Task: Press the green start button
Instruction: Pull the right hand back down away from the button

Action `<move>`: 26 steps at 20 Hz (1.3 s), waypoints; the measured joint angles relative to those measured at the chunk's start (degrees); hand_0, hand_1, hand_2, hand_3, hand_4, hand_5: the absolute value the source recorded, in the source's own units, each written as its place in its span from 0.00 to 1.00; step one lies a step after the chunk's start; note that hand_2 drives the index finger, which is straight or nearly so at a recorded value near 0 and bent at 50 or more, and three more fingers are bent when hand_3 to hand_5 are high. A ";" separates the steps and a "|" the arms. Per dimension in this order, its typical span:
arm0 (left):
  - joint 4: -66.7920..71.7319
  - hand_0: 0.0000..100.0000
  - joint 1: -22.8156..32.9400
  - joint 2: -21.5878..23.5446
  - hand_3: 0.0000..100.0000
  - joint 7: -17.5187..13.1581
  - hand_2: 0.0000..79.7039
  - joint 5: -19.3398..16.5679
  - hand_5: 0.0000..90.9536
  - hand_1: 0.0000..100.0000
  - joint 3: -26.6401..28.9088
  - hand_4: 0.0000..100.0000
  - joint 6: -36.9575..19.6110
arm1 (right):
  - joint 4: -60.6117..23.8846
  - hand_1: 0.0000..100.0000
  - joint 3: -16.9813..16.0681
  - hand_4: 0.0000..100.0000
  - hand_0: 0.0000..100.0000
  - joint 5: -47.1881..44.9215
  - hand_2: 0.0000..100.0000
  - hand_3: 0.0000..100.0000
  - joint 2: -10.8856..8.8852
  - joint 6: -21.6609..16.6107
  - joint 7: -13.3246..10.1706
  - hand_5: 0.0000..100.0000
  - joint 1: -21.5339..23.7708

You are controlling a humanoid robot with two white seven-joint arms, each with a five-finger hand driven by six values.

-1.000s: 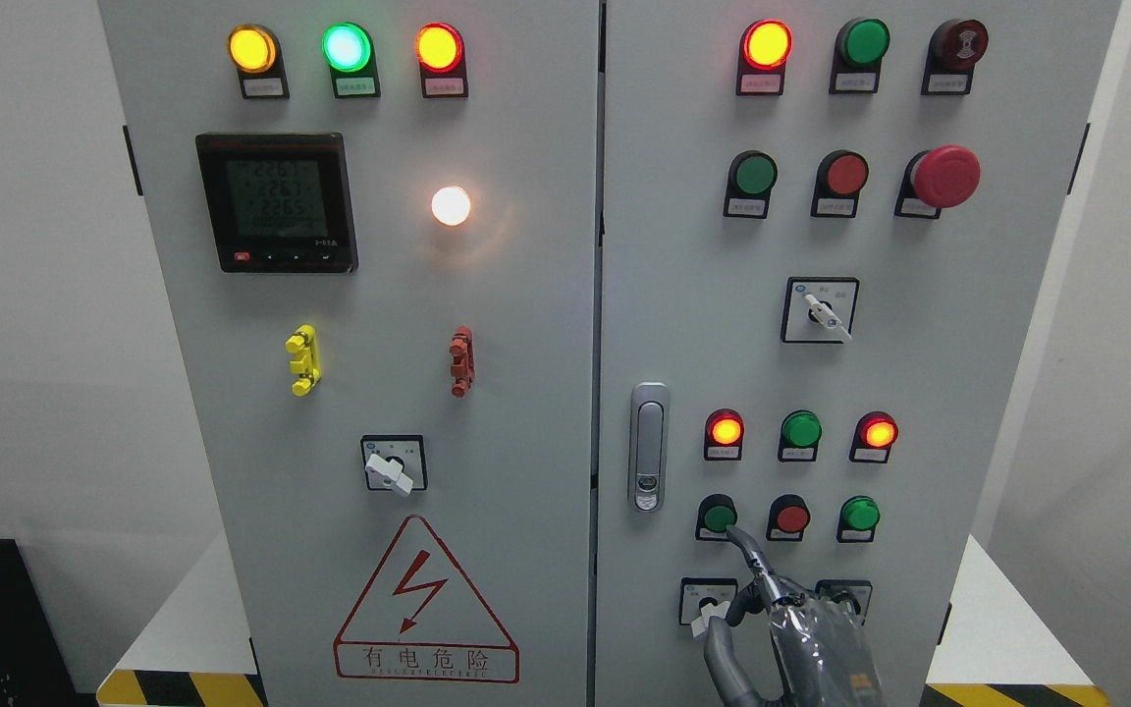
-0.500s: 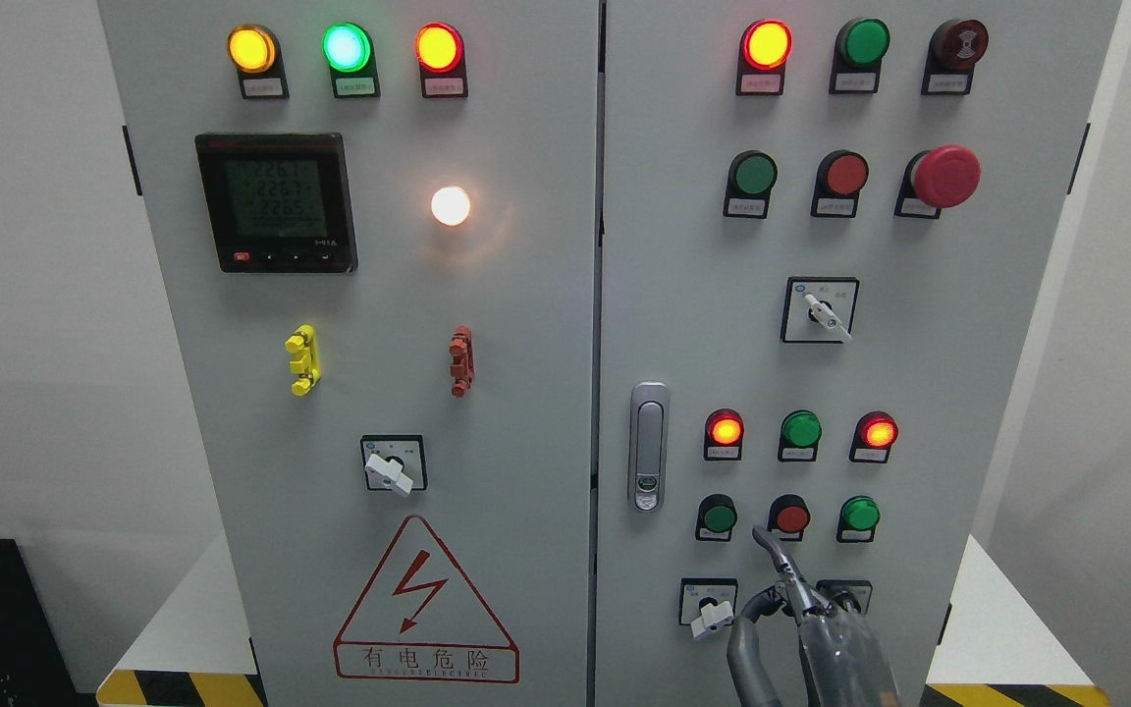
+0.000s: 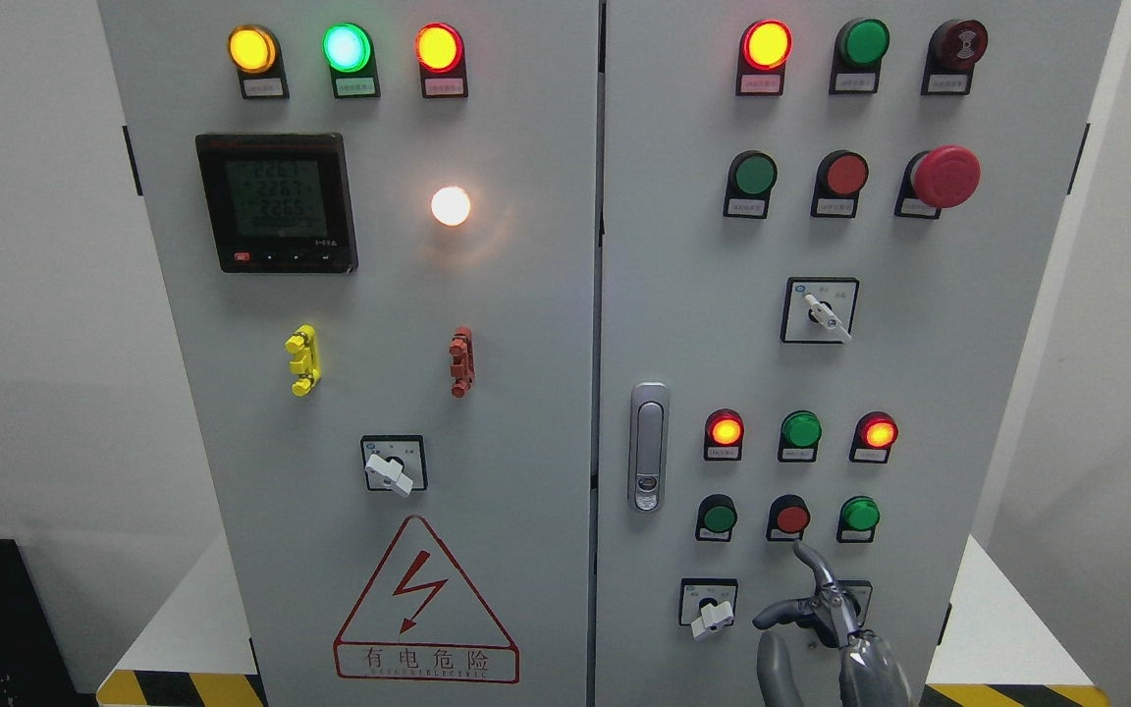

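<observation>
A grey cabinet (image 3: 546, 324) with two doors fills the head view. The right hand (image 3: 826, 628) comes up from the bottom edge right of the middle, in front of the right door. One finger (image 3: 811, 562) is stretched upward, its tip just below the red button (image 3: 791, 517) in the lowest button row; whether it touches the panel cannot be told. The other fingers are curled in near the palm, and the hand holds nothing. The green start button (image 3: 720, 516) sits at the left end of that same row, to the left of the red button and up-left of the fingertip, clear of the hand. Another green button (image 3: 859, 514) ends the row on the right. Above this row are three lamps: a lit red one (image 3: 725, 430), a green one (image 3: 801, 429) and a second lit red one (image 3: 879, 432). A white selector switch (image 3: 710, 611) lies left of the hand, and a second switch plate is partly hidden behind the hand. The door handle (image 3: 649, 447) stands left of the buttons. Higher up are a rotary switch (image 3: 821, 311) and a red mushroom stop (image 3: 948, 177). The left door carries a meter (image 3: 277, 201), a glowing white lamp (image 3: 451, 205) and a warning triangle (image 3: 423, 604).
</observation>
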 measured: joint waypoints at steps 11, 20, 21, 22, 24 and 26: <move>0.00 0.12 0.00 0.00 0.00 0.00 0.00 0.00 0.00 0.56 0.00 0.00 0.00 | -3.78 0.23 1.21 0.00 0.52 -16.24 0.00 0.01 -0.09 2.58 5.11 0.00 5.55; 0.00 0.12 0.00 0.00 0.00 0.00 0.00 0.00 0.00 0.56 0.00 0.00 0.00 | -5.99 0.18 1.78 0.00 0.43 -25.40 0.00 0.00 -0.14 5.21 8.62 0.00 7.07; 0.00 0.12 0.00 0.00 0.00 0.00 0.00 0.00 0.00 0.56 0.00 0.00 0.00 | -6.15 0.18 1.84 0.00 0.42 -25.92 0.00 0.00 -0.14 5.28 8.82 0.00 7.17; 0.00 0.12 0.00 0.00 0.00 0.00 0.00 0.00 0.00 0.56 0.00 0.00 0.00 | -6.28 0.17 1.91 0.00 0.41 -26.29 0.00 0.00 -0.14 5.32 9.01 0.00 7.32; 0.00 0.12 0.00 -0.01 0.00 0.00 0.00 0.00 0.00 0.56 0.00 0.00 0.00 | -6.55 0.17 2.01 0.00 0.39 -26.92 0.00 0.00 -0.15 5.35 9.21 0.00 7.61; 0.00 0.12 0.00 -0.01 0.00 0.00 0.00 0.00 0.00 0.56 0.00 0.00 0.00 | -6.78 0.17 2.09 0.00 0.39 -27.34 0.00 0.00 -0.15 5.35 9.28 0.00 7.84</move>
